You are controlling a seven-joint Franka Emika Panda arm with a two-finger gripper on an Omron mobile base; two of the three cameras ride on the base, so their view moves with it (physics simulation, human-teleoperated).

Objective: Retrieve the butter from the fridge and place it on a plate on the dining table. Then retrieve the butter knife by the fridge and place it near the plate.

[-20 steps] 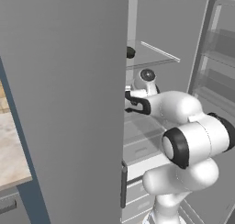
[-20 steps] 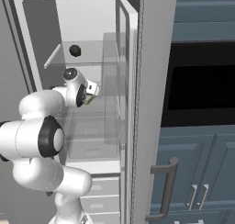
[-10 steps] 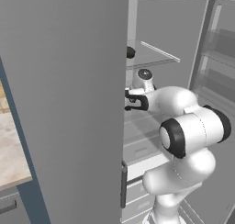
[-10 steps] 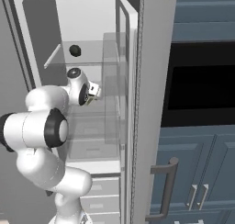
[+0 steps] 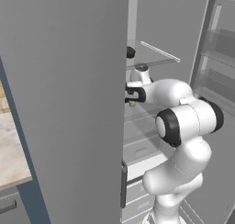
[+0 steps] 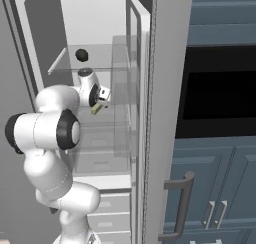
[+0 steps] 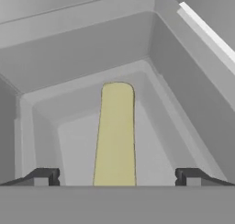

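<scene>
Inside the tall grey double-door fridge (image 6: 160,88), both doors swung open, the white arm reaches over a clear glass shelf (image 6: 100,143) with its jaws spread as wide as they go and nothing in them. Right between the two dark fingertips (image 7: 43,176), the pale yellow-green rectangular butter stick (image 7: 115,136) lies lengthwise on the shelf floor, running away toward the back wall. Up on the shelf above sits a small dark round thing (image 6: 82,54), can't tell what it is.

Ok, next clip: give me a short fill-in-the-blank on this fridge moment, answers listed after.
1. The arm reaches inside the open ____.
2. The gripper has its jaws ____.
3. The butter lies ____ the two fingertips, seen from the hand.
4. A small ____ round thing sits on the shelf above.

Missing words: fridge; open; between; dark
</scene>
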